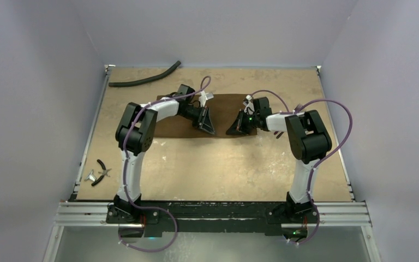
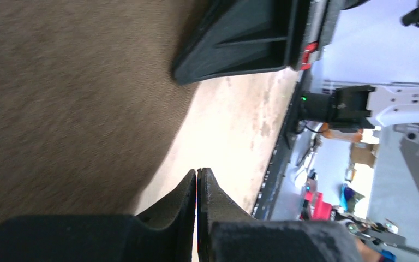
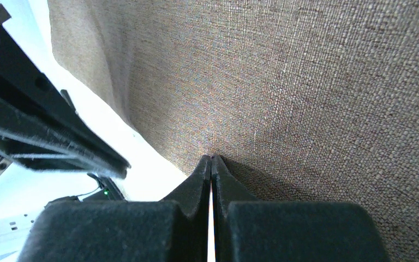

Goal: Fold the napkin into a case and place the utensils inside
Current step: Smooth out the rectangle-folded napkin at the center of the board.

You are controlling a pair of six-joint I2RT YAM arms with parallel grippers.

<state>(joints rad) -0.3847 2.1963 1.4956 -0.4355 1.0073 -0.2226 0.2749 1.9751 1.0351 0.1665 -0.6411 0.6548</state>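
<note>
Right claw [image 3: 211, 159] at napkin [image 3: 305, 82] edge

no writing, label, brand or number can be read anywhere from where i stand. a small red patch [image 2: 309, 53] shows in the left wrist view, too blurred to make out any marks on it.
</note>
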